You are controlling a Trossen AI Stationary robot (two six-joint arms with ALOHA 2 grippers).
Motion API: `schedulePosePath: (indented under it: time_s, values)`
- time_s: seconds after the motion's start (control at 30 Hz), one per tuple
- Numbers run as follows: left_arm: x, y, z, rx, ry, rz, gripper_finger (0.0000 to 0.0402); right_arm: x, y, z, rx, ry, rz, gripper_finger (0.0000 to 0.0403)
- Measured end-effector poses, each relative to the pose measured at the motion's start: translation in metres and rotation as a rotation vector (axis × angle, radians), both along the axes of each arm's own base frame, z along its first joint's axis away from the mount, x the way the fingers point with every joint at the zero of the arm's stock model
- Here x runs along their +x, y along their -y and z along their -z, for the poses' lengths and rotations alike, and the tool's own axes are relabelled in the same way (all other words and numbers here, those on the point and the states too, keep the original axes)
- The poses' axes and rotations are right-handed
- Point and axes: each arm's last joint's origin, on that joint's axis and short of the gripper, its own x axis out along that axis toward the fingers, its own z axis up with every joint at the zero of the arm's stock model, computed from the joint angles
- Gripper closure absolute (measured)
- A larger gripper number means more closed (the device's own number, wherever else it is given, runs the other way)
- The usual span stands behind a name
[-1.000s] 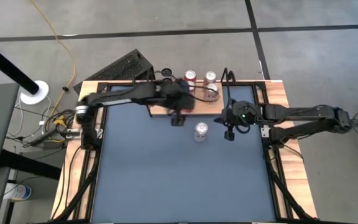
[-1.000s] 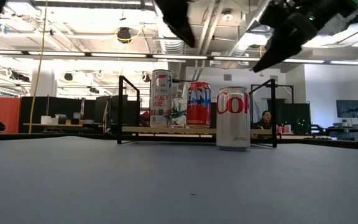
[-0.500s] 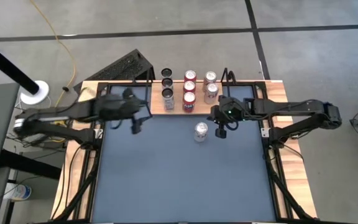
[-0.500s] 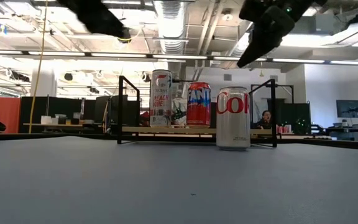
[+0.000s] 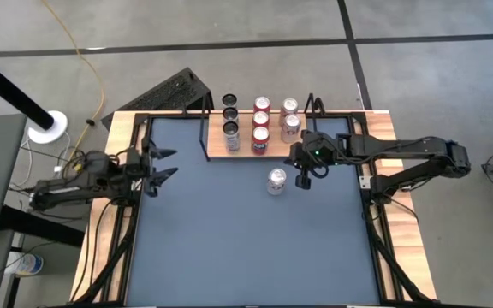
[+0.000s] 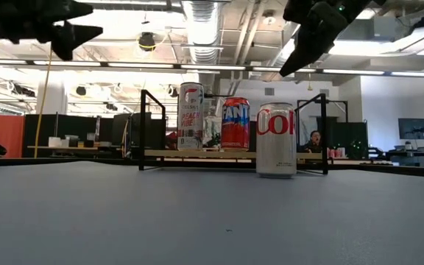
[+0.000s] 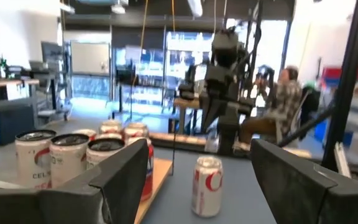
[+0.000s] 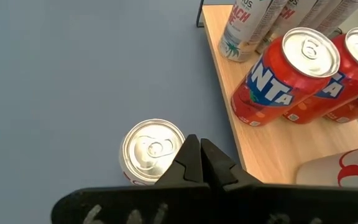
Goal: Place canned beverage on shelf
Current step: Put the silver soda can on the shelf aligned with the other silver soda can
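A silver canned beverage (image 5: pixel 276 180) stands upright on the dark-blue surface (image 5: pixel 246 248), just in front of the shelf (image 5: pixel 255 148) and apart from it. The shelf, a light-wood board on a black wire frame, sits at the far edge of the surface and carries cans in three rows: dark-topped and white ones (image 5: pixel 231 130) at one end, red cans (image 5: pixel 260 135) in the middle, silver ones (image 5: pixel 291 122) at the other end.

The right gripper (image 5: pixel 302 180) hangs in the air just beside the silver can, on the side away from the left arm, its jaws pressed fully together and holding nothing; in the right wrist view the can's top (image 8: pixel 152 146) shows just past the joined fingertips.

The left gripper (image 5: pixel 163 162) hovers over the surface's edge, well away from the shelf and the can, with its jaws spread wide and empty.
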Motion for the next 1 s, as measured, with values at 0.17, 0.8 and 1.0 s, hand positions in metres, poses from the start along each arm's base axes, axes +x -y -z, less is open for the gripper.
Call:
schedulePosePath:
  time_s: [0.17, 0.8, 1.0]
  values:
    - [0.001, 0.000, 0.021, -0.029, -0.010, 0.009, 0.0133, 0.000, 0.000, 0.000, 0.022, 0.008, 0.012, 0.0403]
    - [0.016, -0.003, 0.073, -0.120, -0.219, -0.014, 0.0133, 0.002, -0.005, -0.001, 0.120, 0.045, 0.035, 0.0210]
    - [0.016, -0.002, 0.074, -0.116, -0.245, 0.001, 0.0133, 0.000, -0.013, -0.009, 0.134, 0.014, 0.013, 0.0121]
